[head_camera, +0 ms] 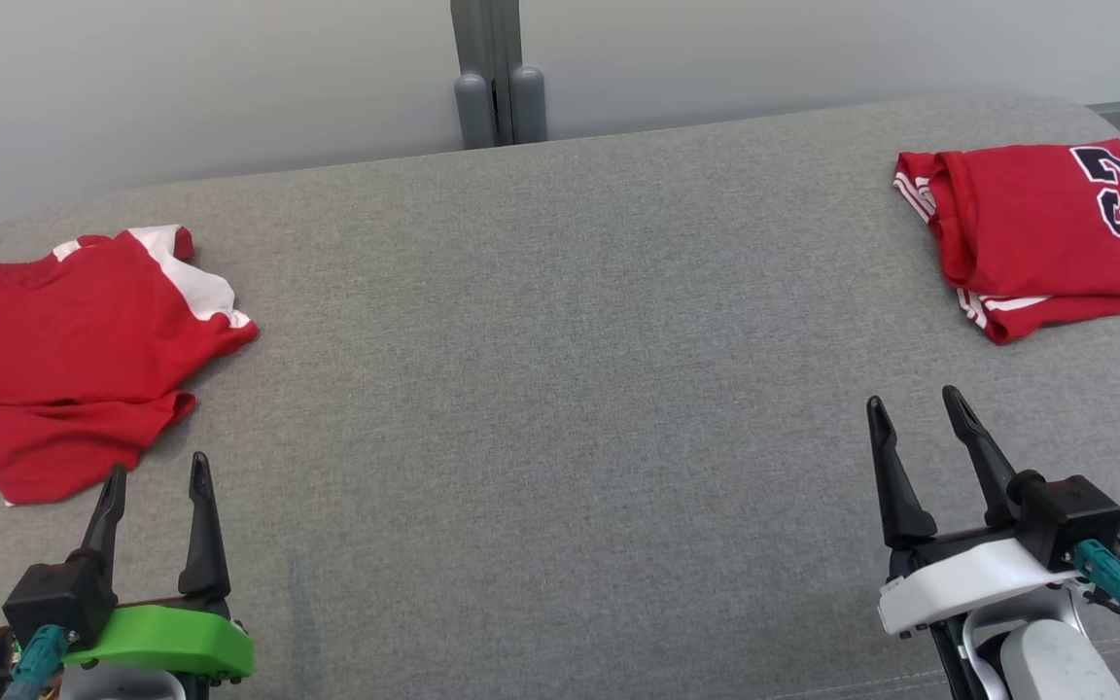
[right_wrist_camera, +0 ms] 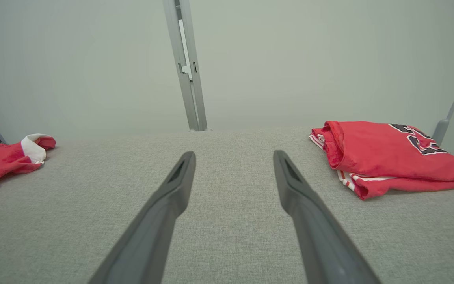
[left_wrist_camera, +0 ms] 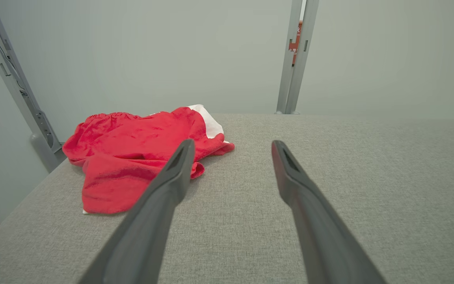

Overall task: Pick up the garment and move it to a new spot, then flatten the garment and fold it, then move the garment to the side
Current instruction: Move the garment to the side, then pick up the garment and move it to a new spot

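Garment point(head_camera: 64, 360), red with white trim, crumpled at 9 o'clock on grey tabletop point(head_camera: 560, 389); folded numbered jersey point(head_camera: 1036, 233) at 2 o'clock; left hand point(head_camera: 157, 470) and right hand point(head_camera: 913, 397) both spread wide, empty.

The head view looks forward and steeply down over the grey padded table point(head_camera: 560, 389), facing the upright post point(head_camera: 499, 58) at its far edge, with the surface on both sides of it. The left wrist view sits low, looking along the left gripper point(left_wrist_camera: 233, 142) toward the post, the crumpled red garment point(left_wrist_camera: 132, 161) near, left of the post. The right wrist view, equally low, looks along the right gripper point(right_wrist_camera: 233, 153) at the post, the folded jersey point(right_wrist_camera: 388, 157) to its right. All three share post and garment.
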### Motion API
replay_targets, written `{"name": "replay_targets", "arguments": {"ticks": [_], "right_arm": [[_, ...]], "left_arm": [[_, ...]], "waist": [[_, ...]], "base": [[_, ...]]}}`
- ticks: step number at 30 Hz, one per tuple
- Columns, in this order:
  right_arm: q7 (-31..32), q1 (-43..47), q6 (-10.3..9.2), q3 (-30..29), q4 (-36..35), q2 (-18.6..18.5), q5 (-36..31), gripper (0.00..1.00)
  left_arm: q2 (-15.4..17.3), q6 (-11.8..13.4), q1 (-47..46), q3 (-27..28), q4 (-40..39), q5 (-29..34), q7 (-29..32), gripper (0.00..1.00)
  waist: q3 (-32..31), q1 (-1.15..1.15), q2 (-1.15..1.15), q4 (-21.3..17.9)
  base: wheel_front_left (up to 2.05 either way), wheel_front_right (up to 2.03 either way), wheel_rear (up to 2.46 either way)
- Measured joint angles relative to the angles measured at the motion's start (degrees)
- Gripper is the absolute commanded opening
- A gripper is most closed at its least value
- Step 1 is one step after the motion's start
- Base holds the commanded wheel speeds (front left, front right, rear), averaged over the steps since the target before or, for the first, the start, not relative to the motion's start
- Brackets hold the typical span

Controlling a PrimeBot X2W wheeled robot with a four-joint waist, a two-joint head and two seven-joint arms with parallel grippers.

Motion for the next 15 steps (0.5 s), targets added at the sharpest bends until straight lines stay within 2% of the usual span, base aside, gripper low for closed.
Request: {"name": "replay_targets", "arguments": {"ticks": [15], "right_arm": [[0.0, 0.66, 0.0, -0.45, -0.01, 0.34, -0.23, 1.0]], "left_arm": [[0.13, -0.03, -0.05, 0.3, 0.27, 0.09, 0.0, 1.0]], "waist": [[0.19, 0.0, 0.0, 0.34]], "base": [[0.0, 0.0, 0.0]]}}
